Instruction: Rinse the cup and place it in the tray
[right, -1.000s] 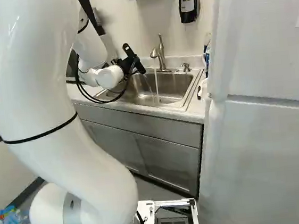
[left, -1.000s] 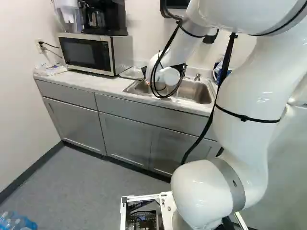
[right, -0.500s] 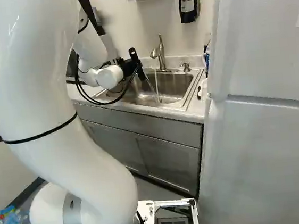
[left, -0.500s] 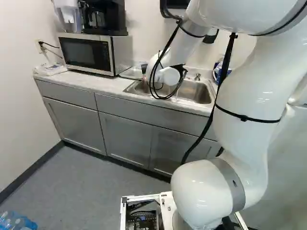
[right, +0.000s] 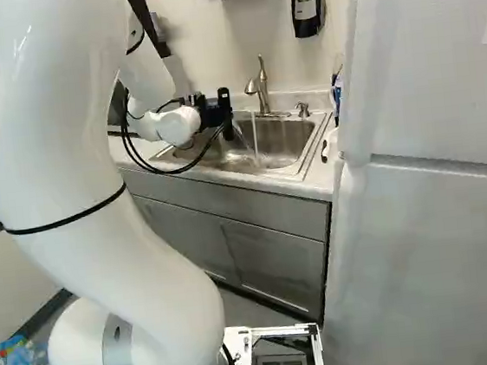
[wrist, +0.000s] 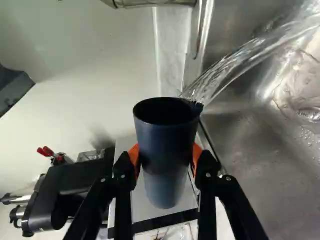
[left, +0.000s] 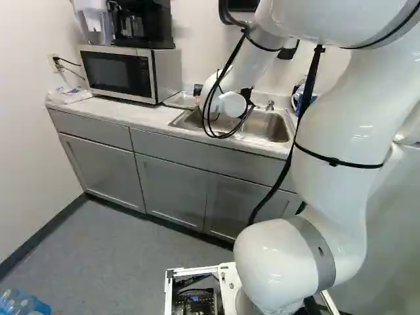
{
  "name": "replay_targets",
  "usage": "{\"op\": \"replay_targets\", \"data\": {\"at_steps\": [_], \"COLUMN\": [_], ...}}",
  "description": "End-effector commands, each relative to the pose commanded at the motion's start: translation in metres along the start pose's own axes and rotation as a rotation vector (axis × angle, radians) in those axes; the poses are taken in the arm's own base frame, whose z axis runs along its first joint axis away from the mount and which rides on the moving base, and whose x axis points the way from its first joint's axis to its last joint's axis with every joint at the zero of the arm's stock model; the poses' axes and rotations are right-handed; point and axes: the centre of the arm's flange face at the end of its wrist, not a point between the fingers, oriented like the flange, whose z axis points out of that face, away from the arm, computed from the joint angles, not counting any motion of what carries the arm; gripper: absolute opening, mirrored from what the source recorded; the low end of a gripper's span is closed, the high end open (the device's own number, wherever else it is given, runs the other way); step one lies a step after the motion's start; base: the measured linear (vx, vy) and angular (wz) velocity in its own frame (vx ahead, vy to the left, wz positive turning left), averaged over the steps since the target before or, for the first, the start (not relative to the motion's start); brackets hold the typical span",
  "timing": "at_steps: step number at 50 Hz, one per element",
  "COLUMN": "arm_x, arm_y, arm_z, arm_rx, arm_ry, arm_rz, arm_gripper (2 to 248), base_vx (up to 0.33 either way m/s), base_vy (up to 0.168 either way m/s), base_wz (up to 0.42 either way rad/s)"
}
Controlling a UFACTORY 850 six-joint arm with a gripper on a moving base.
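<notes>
In the right base view my gripper (right: 210, 112) is at the left part of the sink (right: 284, 141), largely hidden by the wrist. The wrist view shows my gripper (wrist: 166, 156) shut on a dark blue cup (wrist: 167, 142), an orange pad on either side. The cup is tipped, and water runs over its rim in an arc into the sink. The faucet (right: 262, 85) is running, its stream falling into the basin. A metal tray (left: 178, 100) lies on the counter between microwave and sink, its sink side partly behind my arm.
A microwave (left: 118, 73) with a coffee maker (left: 141, 25) on top stands beside the tray. The soap dispenser (right: 308, 0) hangs on the wall. A white fridge (right: 447, 213) stands right of the counter in the right base view. Bottled water (left: 23, 303) lies on the floor.
My wrist has rotated, turning the gripper and the held cup; the black part at its end has gone from slanted to upright in the right base view. The base has stayed put.
</notes>
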Motion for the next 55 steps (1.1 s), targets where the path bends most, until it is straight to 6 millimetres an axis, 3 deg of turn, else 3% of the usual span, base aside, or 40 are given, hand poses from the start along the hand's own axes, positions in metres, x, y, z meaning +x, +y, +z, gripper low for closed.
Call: {"op": "replay_targets", "data": {"at_steps": [31,55], "arm_x": [0.0000,0.0000], "arm_y": [0.0000,0.0000], "arm_z": [0.0000,0.0000], "arm_rx": [0.000,0.000], "arm_ry": [0.000,0.000], "arm_rz": [0.326,0.326], "arm_gripper": [120,120], "base_vx": [0.000,0.000], "base_vy": [0.000,0.000], "base_wz": [0.000,0.000]}}
